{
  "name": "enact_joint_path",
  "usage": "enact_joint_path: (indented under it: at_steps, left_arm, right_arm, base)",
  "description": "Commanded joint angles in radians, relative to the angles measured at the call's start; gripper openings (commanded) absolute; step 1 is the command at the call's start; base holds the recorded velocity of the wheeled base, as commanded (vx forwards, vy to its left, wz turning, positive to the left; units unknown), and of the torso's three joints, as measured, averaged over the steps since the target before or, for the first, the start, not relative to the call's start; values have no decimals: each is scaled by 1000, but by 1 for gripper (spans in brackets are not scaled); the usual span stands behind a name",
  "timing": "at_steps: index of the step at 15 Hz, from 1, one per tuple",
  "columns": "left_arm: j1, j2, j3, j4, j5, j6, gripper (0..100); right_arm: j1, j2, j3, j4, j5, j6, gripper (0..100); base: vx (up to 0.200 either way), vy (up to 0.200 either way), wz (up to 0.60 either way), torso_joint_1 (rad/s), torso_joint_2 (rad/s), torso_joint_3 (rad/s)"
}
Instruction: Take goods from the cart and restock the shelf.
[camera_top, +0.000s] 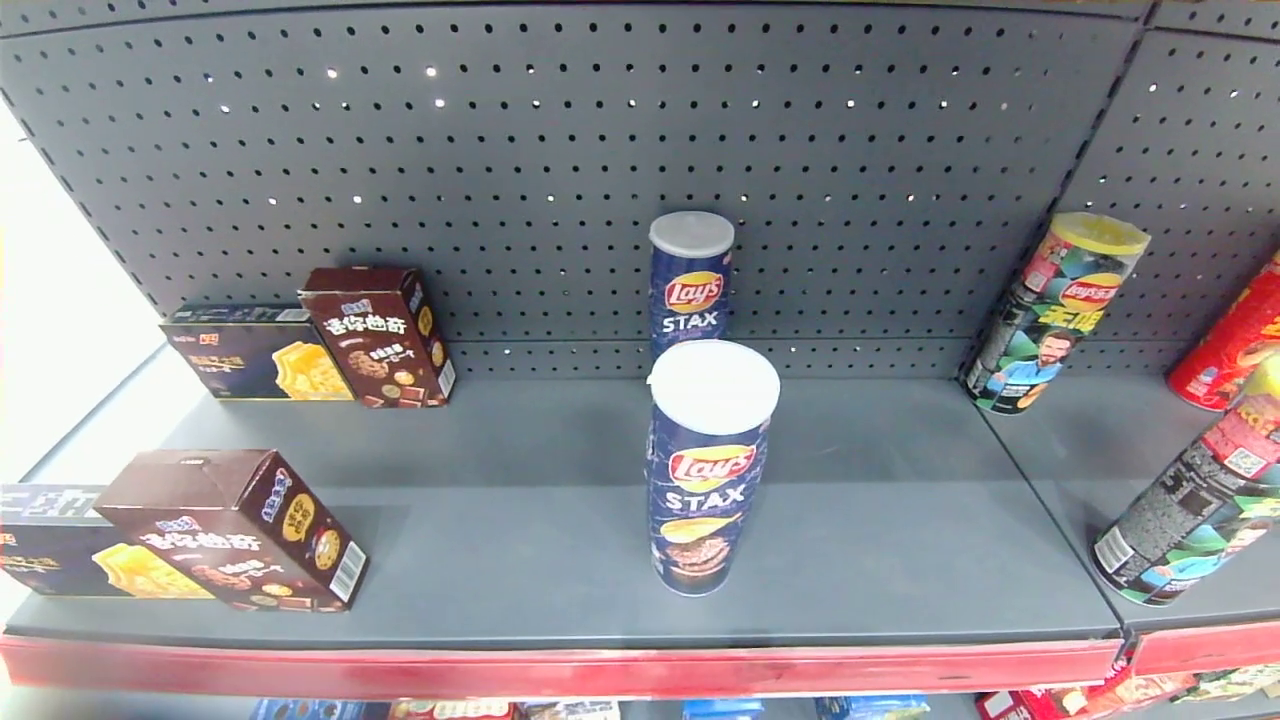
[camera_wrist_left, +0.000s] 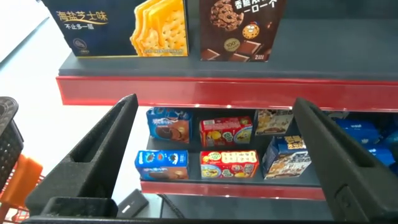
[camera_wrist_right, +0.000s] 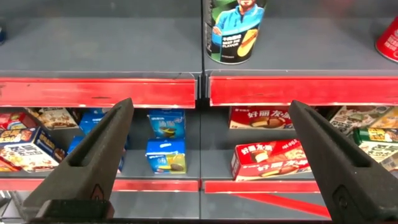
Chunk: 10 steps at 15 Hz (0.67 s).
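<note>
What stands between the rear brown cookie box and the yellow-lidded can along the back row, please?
In the head view, the rear blue chip can stands there upright, bare shelf either side.

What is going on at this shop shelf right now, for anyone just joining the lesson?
A two-armed robot faces a shelf it is meant to restock. Nothing is being handled at this moment: the left gripper and the right gripper both have their fingers open and empty, pointing toward the red shelf edges. On the shelf, a blue crisp can stands upright in the middle with a second blue can behind it. Biscuit boxes sit to the left and colourful cans to the right.
</note>
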<state>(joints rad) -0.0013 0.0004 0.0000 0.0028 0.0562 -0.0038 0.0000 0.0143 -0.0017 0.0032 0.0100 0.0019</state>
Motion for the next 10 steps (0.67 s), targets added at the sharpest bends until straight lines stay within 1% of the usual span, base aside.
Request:
enact_joint_path:
  at_steps: [1,10]
  left_arm:
    - [0,0,0,0,1,-1,100]
    - [1,0,0,0,1,1,100]
  right_arm:
    - [0,3,0,1,2,0,100]
    - [2,1,0,1,2,0,100]
  base:
    - [0,0,0,0,0,0]
    - [0,0,0,0,0,0]
